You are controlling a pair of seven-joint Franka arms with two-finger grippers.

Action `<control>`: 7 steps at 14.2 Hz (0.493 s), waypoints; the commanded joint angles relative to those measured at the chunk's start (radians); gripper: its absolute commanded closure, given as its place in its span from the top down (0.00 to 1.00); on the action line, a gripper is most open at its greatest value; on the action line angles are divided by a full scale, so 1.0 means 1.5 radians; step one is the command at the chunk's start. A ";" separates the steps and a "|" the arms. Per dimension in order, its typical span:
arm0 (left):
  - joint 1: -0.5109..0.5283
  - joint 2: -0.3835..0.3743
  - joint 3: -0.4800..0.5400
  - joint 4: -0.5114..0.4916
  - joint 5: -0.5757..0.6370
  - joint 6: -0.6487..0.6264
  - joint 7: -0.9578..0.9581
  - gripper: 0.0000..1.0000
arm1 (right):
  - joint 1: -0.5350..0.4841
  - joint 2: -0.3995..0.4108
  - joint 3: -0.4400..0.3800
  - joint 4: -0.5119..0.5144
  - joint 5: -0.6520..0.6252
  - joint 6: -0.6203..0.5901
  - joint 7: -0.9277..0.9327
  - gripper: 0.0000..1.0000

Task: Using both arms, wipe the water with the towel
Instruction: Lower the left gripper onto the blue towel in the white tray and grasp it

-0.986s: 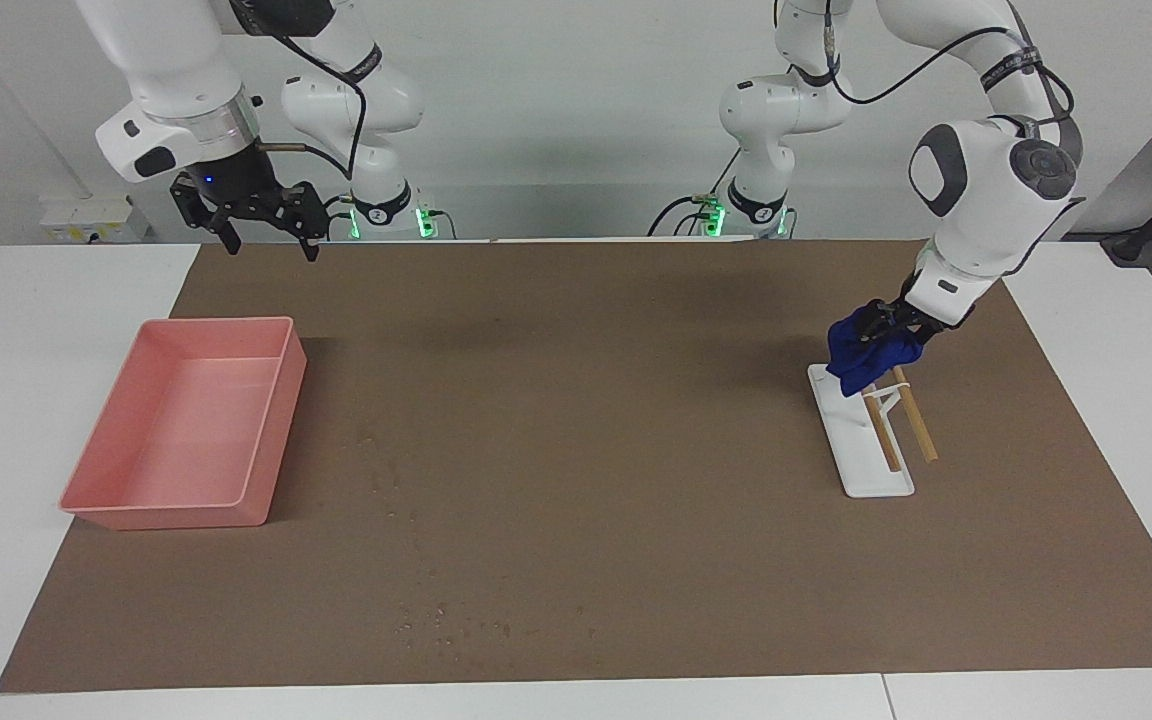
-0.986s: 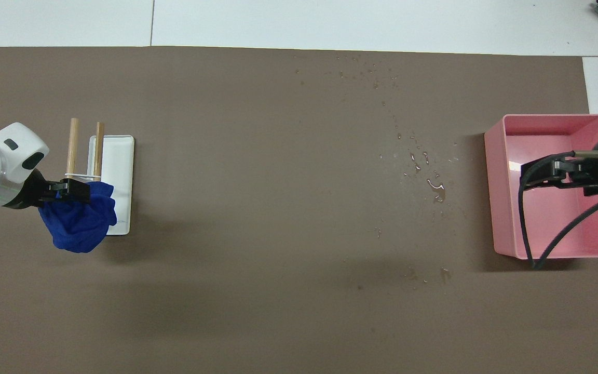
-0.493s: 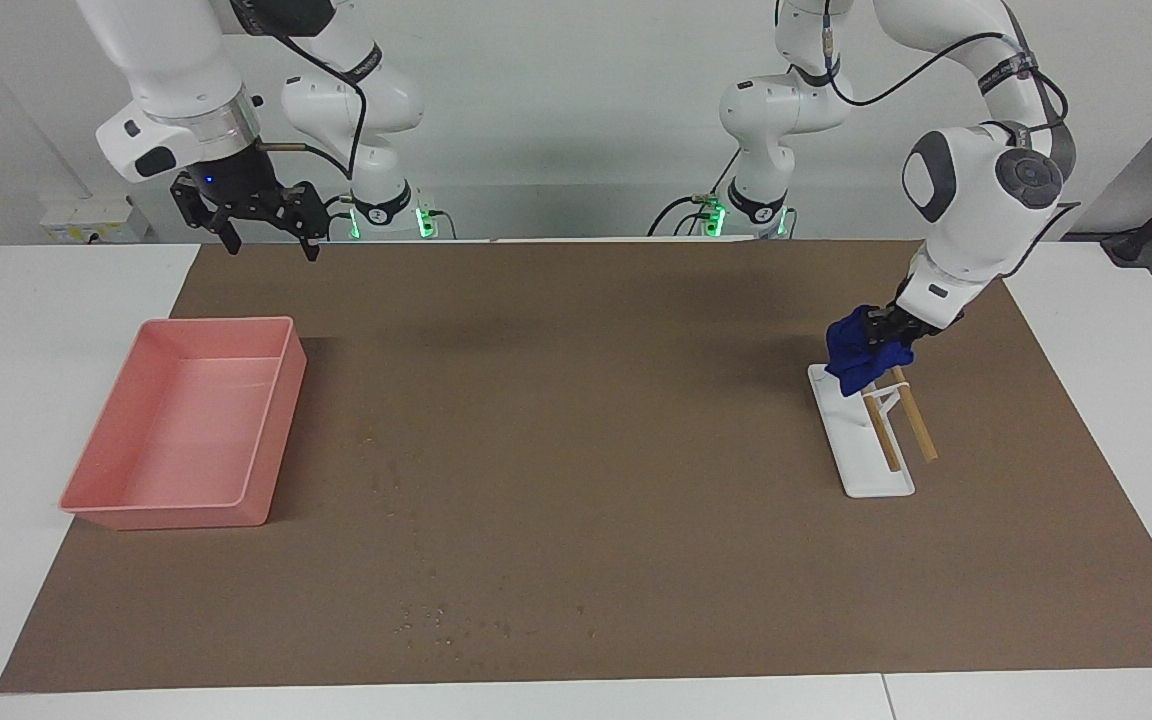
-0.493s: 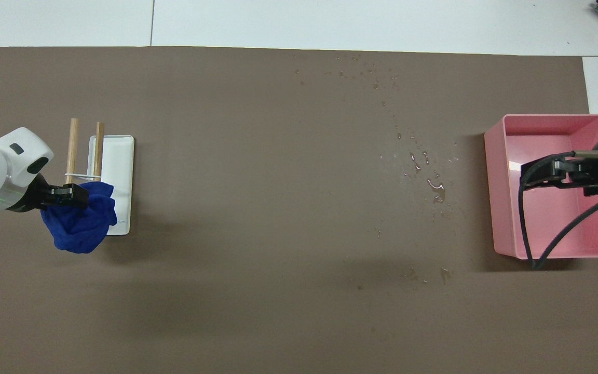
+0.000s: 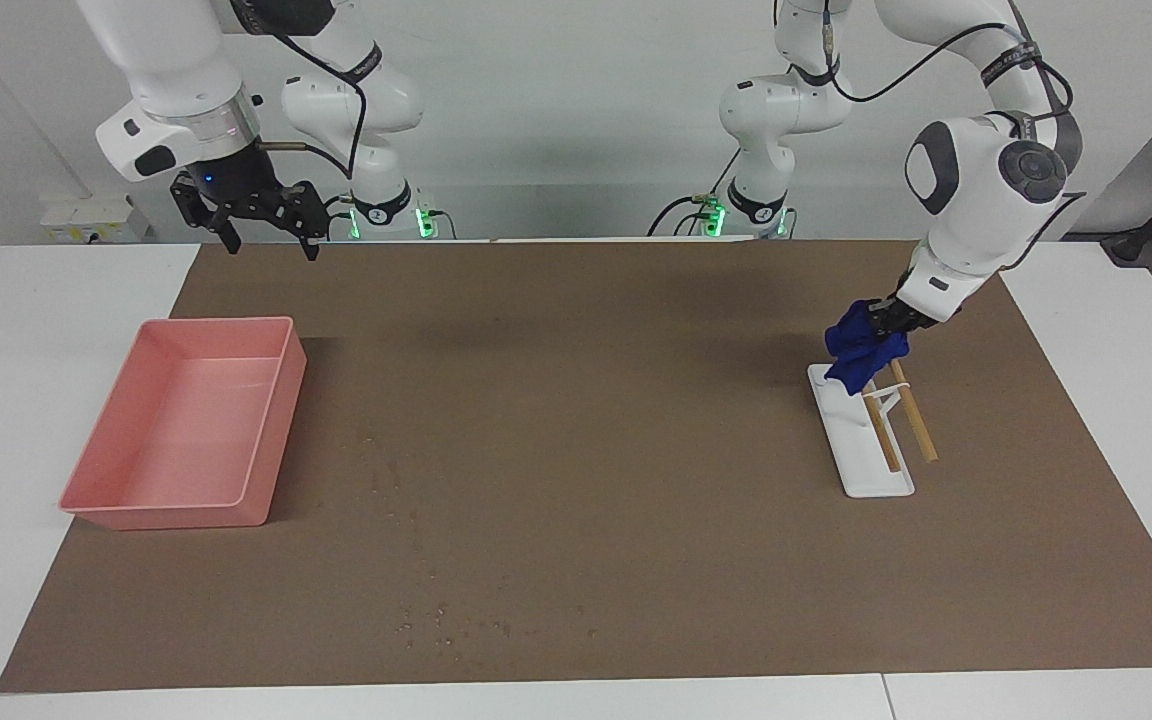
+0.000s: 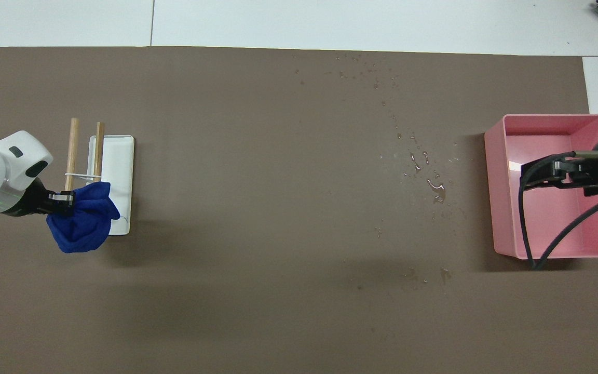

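The deep-blue towel (image 5: 858, 352) hangs bunched from my left gripper (image 5: 884, 322), which is shut on it just above the robots' end of the white tray (image 5: 861, 455). In the overhead view the towel (image 6: 83, 223) covers that end of the tray (image 6: 120, 166), with the left gripper (image 6: 62, 201) beside it. Water drops (image 6: 436, 189) lie scattered on the brown mat near the pink bin, and also show in the facing view (image 5: 406, 505). My right gripper (image 5: 261, 222) hangs open and empty, raised over the pink bin (image 6: 491, 197), and waits.
Two wooden sticks (image 5: 911, 425) tied with a white band lean on the tray. The pink bin (image 5: 221, 322) stands at the right arm's end of the brown mat (image 5: 586, 400). More drops lie along the mat's edge farthest from the robots (image 6: 366, 70).
My left gripper has shifted slightly with the towel over the tray's end. The towel hangs more bunched. The right arm has not moved.
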 commanded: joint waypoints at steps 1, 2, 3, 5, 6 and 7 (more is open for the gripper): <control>-0.014 0.008 0.005 0.064 0.006 -0.067 -0.031 0.00 | 0.001 -0.015 0.002 -0.017 -0.004 0.003 -0.010 1.00; -0.021 0.010 0.004 0.083 0.006 -0.083 -0.055 0.00 | 0.001 -0.015 0.002 -0.016 -0.004 0.002 -0.010 1.00; -0.024 0.010 0.003 0.097 0.001 -0.091 -0.084 0.00 | 0.003 -0.015 0.002 -0.017 -0.004 0.002 -0.006 1.00; -0.026 0.011 -0.024 0.108 -0.005 -0.095 -0.184 0.00 | 0.003 -0.014 0.007 -0.016 -0.002 0.005 0.026 1.00; -0.026 0.012 -0.042 0.115 -0.013 -0.093 -0.245 0.00 | 0.003 -0.014 0.008 -0.016 0.010 0.009 0.045 1.00; -0.026 0.021 -0.062 0.126 -0.023 -0.091 -0.305 0.00 | 0.004 -0.014 0.008 -0.016 0.026 0.016 0.077 1.00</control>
